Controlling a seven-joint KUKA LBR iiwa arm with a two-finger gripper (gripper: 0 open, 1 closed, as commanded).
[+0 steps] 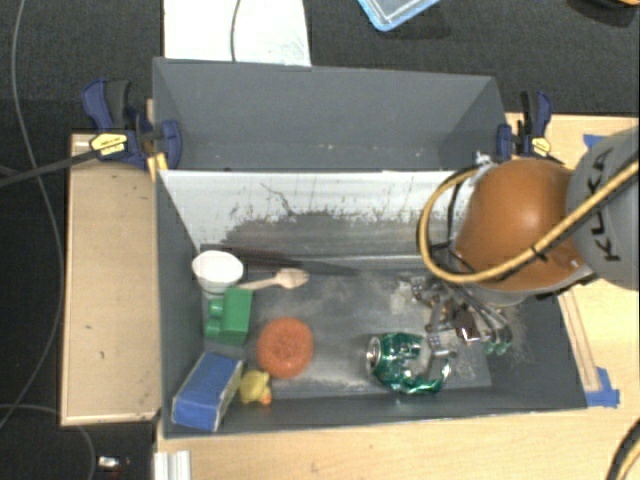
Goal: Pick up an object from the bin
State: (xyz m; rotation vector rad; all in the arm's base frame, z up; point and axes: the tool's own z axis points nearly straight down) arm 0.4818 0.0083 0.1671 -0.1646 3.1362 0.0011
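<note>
- The tool [447, 340] is low in the front right of the bin [330, 118], right against a crumpled green shiny wrapper [400, 363] lying on the floor of the bin.
- I cannot tell whether the tool is open or closed.
- Nothing is lifted; gripping and raising are left.
- The arm [608, 203] bears black letters, seemingly "KUKA"; nothing else is readable.

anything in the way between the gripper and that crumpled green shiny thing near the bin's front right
Nothing visible does. The gripper hangs over the right edge of the crumpled green-and-silver foil thing. The round orange scrubber and green block lie apart to its left.
</note>
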